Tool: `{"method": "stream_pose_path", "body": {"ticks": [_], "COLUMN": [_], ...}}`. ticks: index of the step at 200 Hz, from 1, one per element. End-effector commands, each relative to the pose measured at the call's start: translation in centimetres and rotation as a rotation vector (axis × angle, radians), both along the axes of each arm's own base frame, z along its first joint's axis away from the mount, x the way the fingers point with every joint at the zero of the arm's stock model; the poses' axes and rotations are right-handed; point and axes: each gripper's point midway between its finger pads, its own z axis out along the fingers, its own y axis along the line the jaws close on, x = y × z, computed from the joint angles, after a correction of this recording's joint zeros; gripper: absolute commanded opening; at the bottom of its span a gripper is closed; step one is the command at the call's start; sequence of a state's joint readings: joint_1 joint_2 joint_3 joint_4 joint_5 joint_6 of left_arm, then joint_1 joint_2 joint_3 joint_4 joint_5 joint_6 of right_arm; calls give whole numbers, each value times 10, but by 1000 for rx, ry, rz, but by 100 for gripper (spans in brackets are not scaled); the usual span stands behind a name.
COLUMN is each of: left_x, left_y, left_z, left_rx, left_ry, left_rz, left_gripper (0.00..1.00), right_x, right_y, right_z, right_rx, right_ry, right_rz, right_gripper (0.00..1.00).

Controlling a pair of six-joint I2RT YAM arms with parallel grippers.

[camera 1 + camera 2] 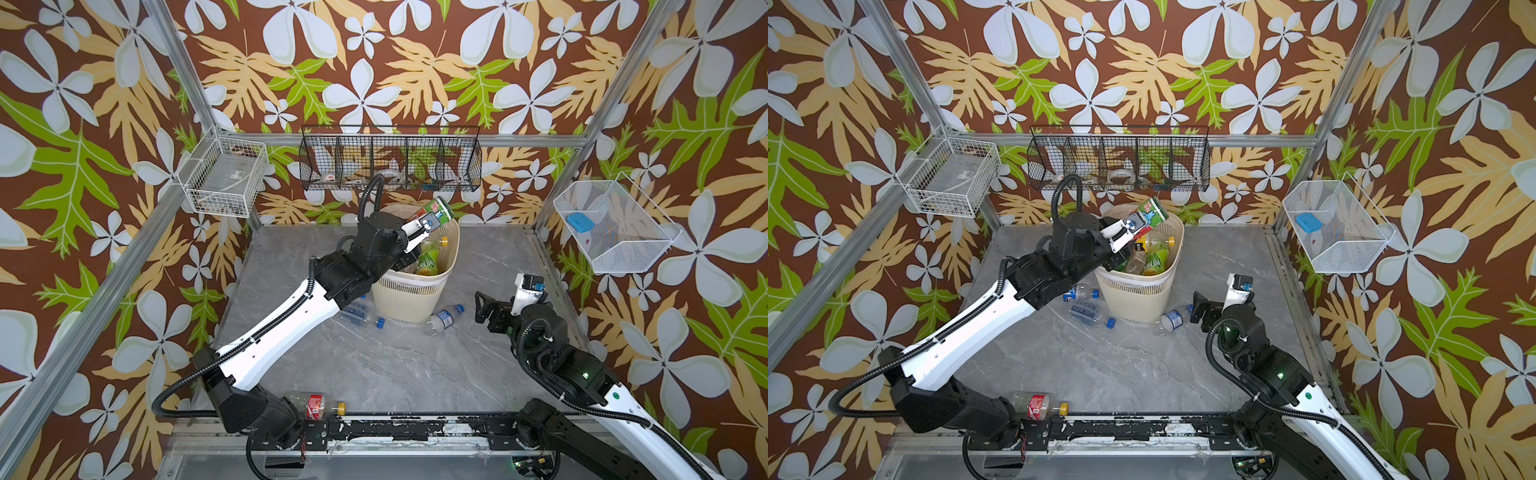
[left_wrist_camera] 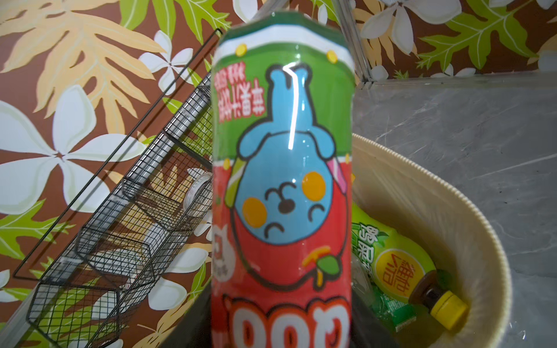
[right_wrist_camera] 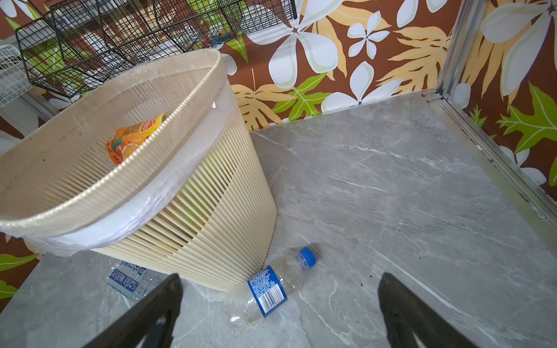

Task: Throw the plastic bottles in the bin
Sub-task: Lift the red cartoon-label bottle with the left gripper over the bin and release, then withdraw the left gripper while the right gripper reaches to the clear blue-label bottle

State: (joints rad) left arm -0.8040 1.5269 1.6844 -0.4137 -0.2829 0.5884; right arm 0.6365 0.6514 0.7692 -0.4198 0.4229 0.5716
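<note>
Left wrist view: green-and-red labelled plastic bottle (image 2: 283, 180) w/ a blue cartoon face fills the centre, pointing away from the lens. The tall cream ribbed plastic bin (image 2: 470, 241) is open beside & below it. In both top views this bottle hangs tilted over the bin's 12–1 o'clock rim, far end up, near but apart from the black wire rack (image 1: 390, 162).

Step in hand, by my judgement: the drop. To do it well, shift the bottle toward the bin's centre (approx 7 o'clock from where it hangs) before release. So near the far rim it could tip out the back. The bin holds several bottles, e.g. a yellow-green labelled bottle (image 2: 394, 271) w/ yellow cap, so let go low, spread fully, then lift off.

Left pincer (image 1: 427, 226): narrow gap, pinching the cartoon bottle at its lower end; exact contact is hidden.

Right pincer (image 3: 280, 280): spread wide, holding nothing, above a clear blue-labelled bottle (image 3: 266, 289) lying on the grey marble tabletop (image 3: 391, 180) just beside the bin's foot at 5 o'clock.

Also loose: two clear soda-water bottles (image 1: 359, 318) at the bin's 7 o'clock, and a red-labelled clear bottle (image 1: 316, 406) at the tabletop's 7 o'clock edge.
</note>
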Motion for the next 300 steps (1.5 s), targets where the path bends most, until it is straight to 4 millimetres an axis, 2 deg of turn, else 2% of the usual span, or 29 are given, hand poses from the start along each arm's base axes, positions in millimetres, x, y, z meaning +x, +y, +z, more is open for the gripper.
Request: {"method": "stream_pose_path", "body": {"ticks": [1, 20, 42, 70, 88, 106, 119, 139, 159, 174, 189, 208, 239, 264, 300], "left_x": [9, 12, 7, -6, -17, -31, -46, -78, -107, -117, -126, -132, -131, -128, -125], "left_y": [-6, -7, -7, -2, 10, 34, 60, 107, 147, 182, 203, 213, 216, 216, 218], "left_z": [-7, -16, -10, 19, 39, 52, 51, 33, -11, -44, -72, -100, -132, -149, -161], "left_rx": [22, 23, -8, -128, -253, -436, -593, -868, -1027, -1104, -1148, -1174, -1175, -1144, -1136], "left_ry": [-1, 24, 30, -6, -37, -60, -53, -24, 22, 46, 69, 115, 182, 216, 237], "left_rz": [-23, -17, -31, -50, -29, 30, 85, 151, 212, 341, 415, 465, 539, 597, 646], "left_gripper": [59, 78, 90, 98, 100, 100, 100, 100, 100, 100, 100, 100, 100, 100, 100], "right_x": [-1, -2, -3, -2, -1, -1, -2, -2, -1, 1, 4, 7, 12, 17, 25], "right_y": [-2, -3, -4, -4, -3, -2, -2, 1, 3, 9, 14, 21, 28, 34, 40], "right_z": [6, 6, 5, 5, 4, 0, -6, -20, -36, -44, -55, -66, -88, -106, -129], "right_rx": [13, 14, 8, 10, 14, 14, 19, 36, 64, 97, 129, 169, 241, 295, 337], "right_ry": [-14, -14, -11, -12, -9, 0, 13, 42, 72, 85, 103, 124, 168, 205, 233], "right_rz": [-10, -13, -15, -19, -16, -13, -16, -12, -20, -11, -12, -11, -40, -61, -90], "right_gripper": [100, 100, 100, 100, 100, 100, 100, 100, 100, 100, 100, 100, 100, 100, 100]}}
